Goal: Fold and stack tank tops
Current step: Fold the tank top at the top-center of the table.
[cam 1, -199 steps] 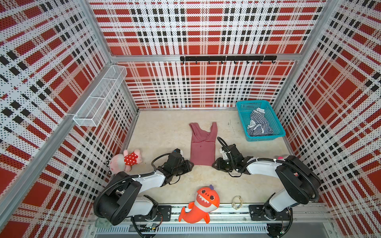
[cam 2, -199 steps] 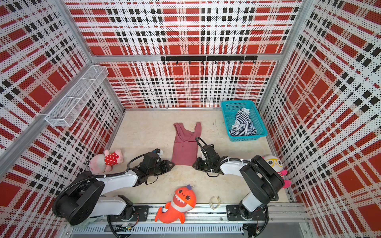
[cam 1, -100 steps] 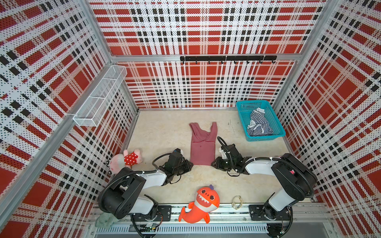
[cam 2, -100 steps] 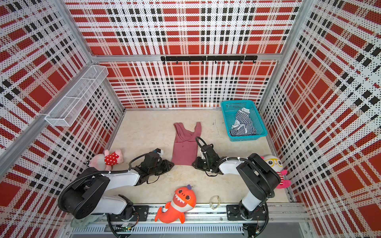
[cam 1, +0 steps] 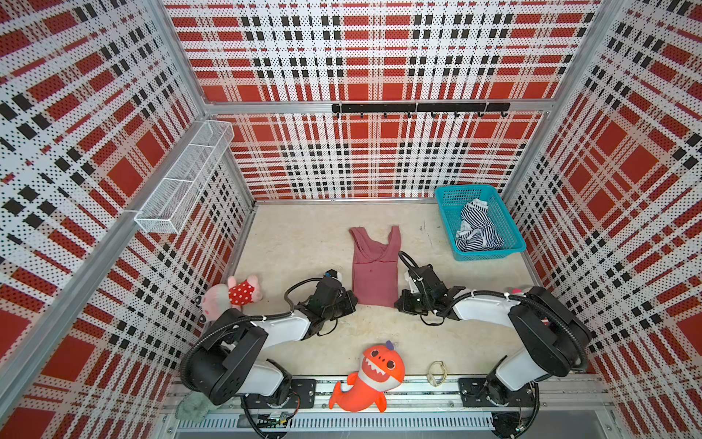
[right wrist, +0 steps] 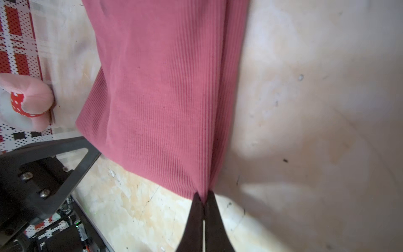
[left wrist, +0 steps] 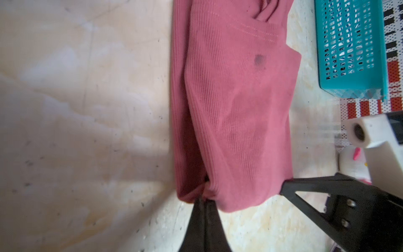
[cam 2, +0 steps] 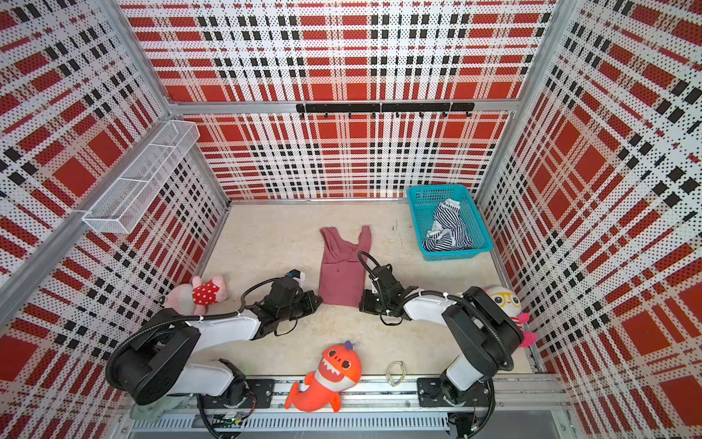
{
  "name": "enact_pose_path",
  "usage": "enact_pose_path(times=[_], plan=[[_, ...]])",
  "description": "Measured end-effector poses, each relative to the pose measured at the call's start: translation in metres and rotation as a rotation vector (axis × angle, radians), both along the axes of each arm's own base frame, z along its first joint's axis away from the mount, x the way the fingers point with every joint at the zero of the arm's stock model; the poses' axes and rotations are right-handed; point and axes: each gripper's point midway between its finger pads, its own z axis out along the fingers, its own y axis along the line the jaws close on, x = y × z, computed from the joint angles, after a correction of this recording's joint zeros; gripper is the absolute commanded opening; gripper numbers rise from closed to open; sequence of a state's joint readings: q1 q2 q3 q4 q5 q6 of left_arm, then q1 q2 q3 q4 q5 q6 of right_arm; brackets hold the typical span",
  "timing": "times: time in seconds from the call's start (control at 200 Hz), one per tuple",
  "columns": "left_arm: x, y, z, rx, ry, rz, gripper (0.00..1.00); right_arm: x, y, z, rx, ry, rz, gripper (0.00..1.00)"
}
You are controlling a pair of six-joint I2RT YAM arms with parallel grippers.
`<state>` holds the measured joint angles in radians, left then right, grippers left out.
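The maroon-pink tank top (cam 1: 374, 270) (cam 2: 342, 271) lies as a narrow strip on the table's middle, straps toward the back wall. My left gripper (cam 1: 353, 300) (left wrist: 204, 199) is shut on its near left hem corner. My right gripper (cam 1: 397, 302) (right wrist: 204, 196) is shut on the near right hem corner. Both wrist views show the ribbed pink cloth (left wrist: 235, 109) (right wrist: 165, 87) pinched between the black fingertips. The striped tank top (cam 1: 476, 228) (cam 2: 448, 228) lies crumpled in the teal basket (cam 1: 444, 197) (cam 2: 416, 195) at the back right.
A pink plush in a dotted dress (cam 1: 231, 294) lies at the left wall, an orange shark plush (cam 1: 370, 376) at the front edge, a ring (cam 1: 437, 374) beside it. A white plush with glasses (cam 2: 503, 302) sits behind the right arm. A grey-green cloth (cam 1: 192, 406) lies at the front left.
Both grippers have closed on the pink top's near hem corners. Both arms shifted slightly.
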<state>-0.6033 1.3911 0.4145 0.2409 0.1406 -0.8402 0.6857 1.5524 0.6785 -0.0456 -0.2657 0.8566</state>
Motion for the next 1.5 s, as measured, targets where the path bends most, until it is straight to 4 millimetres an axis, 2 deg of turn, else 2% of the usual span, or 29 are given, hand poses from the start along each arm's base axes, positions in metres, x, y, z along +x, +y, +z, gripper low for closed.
enact_pose_path(times=[0.2, 0.366, 0.551, 0.672, 0.812, 0.962, 1.062, 1.318, 1.503], plan=[[0.000, -0.005, 0.027, 0.024, -0.047, 0.005, 0.00, -0.005, -0.003, 0.033, -0.021, -0.050, 0.027, 0.00], [0.008, -0.012, 0.067, 0.032, -0.113, 0.013, 0.00, -0.007, -0.008, 0.064, -0.025, -0.094, 0.035, 0.00], [0.029, -0.018, 0.121, 0.028, -0.222, 0.026, 0.00, 0.003, -0.008, 0.104, -0.033, -0.170, 0.037, 0.00], [0.046, -0.019, 0.142, 0.044, -0.270, 0.027, 0.00, 0.015, -0.007, 0.123, -0.050, -0.218, 0.040, 0.00], [0.067, -0.015, 0.140, 0.084, -0.284, 0.031, 0.00, 0.033, -0.012, 0.130, -0.077, -0.247, 0.032, 0.00], [0.088, -0.015, 0.126, 0.121, -0.272, 0.021, 0.00, 0.057, -0.022, 0.123, -0.106, -0.244, 0.015, 0.00], [0.104, -0.018, 0.126, 0.121, -0.280, 0.010, 0.00, 0.072, -0.025, 0.119, -0.120, -0.241, 0.015, 0.00], [0.154, -0.028, 0.140, 0.098, -0.353, -0.003, 0.00, 0.113, -0.030, 0.121, -0.122, -0.268, 0.026, 0.00], [0.189, -0.038, 0.128, 0.112, -0.376, -0.030, 0.00, 0.146, -0.033, 0.113, -0.122, -0.271, 0.037, 0.00]])
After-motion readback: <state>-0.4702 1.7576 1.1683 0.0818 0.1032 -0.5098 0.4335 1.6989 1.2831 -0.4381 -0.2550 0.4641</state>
